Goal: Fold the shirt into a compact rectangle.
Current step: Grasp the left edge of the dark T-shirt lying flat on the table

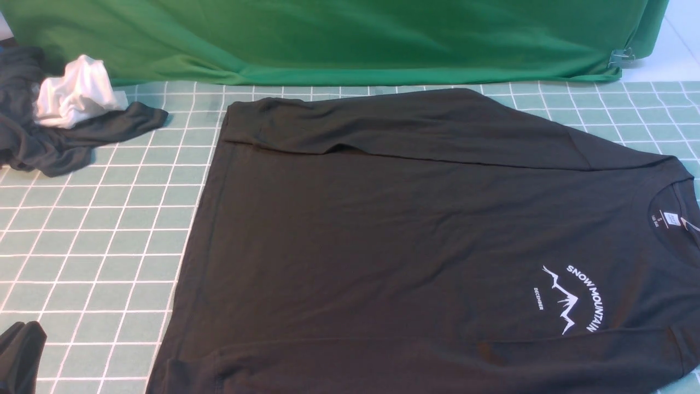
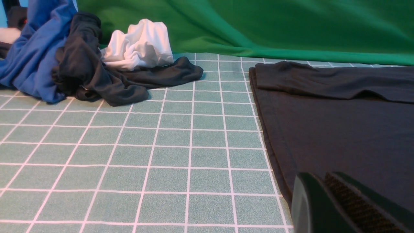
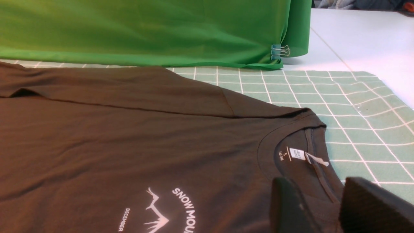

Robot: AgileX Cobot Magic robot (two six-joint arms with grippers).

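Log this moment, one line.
shirt: flat, far sleeve folded over body | left gripper: shut, at hem | right gripper: open, by collar

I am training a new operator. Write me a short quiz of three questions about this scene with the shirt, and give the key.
1. True or false: the far sleeve lies folded over the body of the shirt.
2. The neck label is towards the robot's: A) left B) right.
3. What colour is the backdrop behind the mat?
Key: 1 true; 2 B; 3 green.
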